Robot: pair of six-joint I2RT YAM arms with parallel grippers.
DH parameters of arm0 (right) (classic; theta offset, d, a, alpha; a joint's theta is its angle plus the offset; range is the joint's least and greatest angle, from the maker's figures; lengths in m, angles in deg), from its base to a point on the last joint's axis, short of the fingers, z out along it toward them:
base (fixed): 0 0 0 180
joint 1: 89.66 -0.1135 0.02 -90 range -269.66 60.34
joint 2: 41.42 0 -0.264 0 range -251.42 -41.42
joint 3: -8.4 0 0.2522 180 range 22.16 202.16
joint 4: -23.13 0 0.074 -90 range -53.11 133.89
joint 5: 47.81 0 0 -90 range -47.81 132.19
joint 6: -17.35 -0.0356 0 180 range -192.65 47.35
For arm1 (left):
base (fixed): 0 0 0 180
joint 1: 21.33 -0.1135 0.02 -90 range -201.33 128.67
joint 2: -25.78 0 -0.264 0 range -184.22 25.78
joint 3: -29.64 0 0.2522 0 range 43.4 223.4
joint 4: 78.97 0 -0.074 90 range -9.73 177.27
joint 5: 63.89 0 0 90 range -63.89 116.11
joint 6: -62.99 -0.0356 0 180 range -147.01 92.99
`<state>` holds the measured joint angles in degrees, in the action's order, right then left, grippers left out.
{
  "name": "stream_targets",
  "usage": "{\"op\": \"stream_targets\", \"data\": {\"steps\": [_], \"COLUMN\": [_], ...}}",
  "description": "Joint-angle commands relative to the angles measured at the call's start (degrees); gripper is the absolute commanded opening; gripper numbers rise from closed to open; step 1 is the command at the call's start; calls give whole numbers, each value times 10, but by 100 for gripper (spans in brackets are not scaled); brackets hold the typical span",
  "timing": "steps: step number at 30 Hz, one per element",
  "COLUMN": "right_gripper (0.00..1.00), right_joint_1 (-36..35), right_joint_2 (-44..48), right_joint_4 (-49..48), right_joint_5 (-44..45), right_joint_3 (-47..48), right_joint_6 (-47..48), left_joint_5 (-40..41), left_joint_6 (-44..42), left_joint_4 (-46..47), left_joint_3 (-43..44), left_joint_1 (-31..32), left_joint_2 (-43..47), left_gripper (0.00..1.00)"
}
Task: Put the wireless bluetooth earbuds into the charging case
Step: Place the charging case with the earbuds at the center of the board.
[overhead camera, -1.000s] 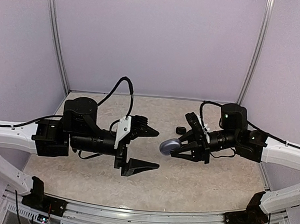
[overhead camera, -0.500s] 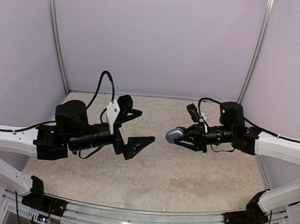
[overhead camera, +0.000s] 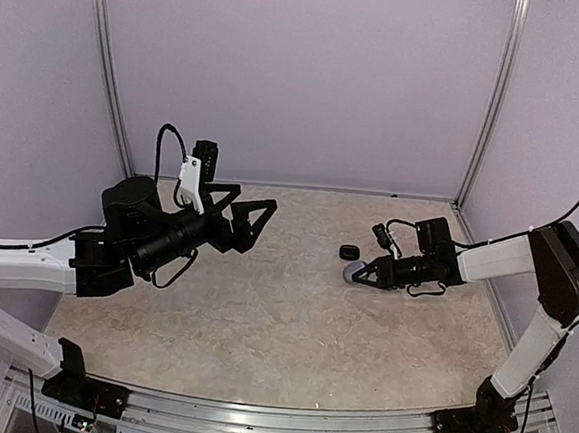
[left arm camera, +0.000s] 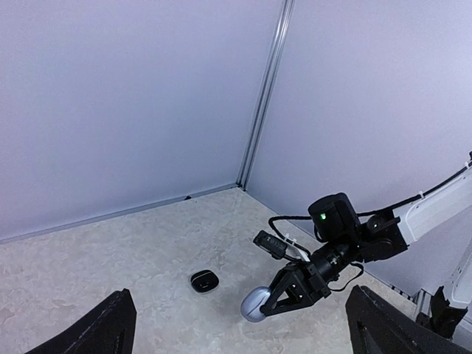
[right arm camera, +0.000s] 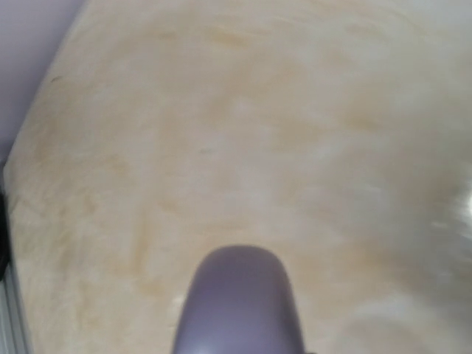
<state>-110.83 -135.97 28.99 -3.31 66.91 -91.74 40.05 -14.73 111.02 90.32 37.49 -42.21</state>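
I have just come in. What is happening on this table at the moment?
The right gripper is closed on a rounded grey case and holds it very low over the table. I cannot tell whether the case touches the surface. A small black item lies on the table just beside it, apart from the gripper. The left gripper is open, empty and raised in the air on the left side. No earbuds can be made out in any view.
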Motion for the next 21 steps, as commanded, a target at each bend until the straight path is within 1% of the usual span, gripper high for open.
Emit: {"op": "stream_targets", "data": {"steps": [1, 7, 13, 16, 21], "right_gripper": [1, 7, 9, 17, 22], "right_joint_1": [15, 24, 32, 33, 35], "right_joint_2": [-68, -136, -179, -196, -207], "right_joint_4": [-40, -57, -65, -63, -52], "right_joint_5": [-13, -14, -12, -13, 1], "right_joint_3": [44, 89, 112, 120, 128], "right_joint_6": [-30, -56, -76, -81, -79], "left_joint_5": [27, 32, 48, 44, 49], "left_joint_6": [21, 34, 51, 48, 41], "left_joint_4": [13, 20, 9, -5, -8], "left_joint_3": [-20, -47, -64, -60, -60], "left_joint_1": [-8, -12, -16, -20, -21], "left_joint_2": [5, 25, 41, 41, 41], "left_gripper": [99, 99, 99, 99, 99]}}
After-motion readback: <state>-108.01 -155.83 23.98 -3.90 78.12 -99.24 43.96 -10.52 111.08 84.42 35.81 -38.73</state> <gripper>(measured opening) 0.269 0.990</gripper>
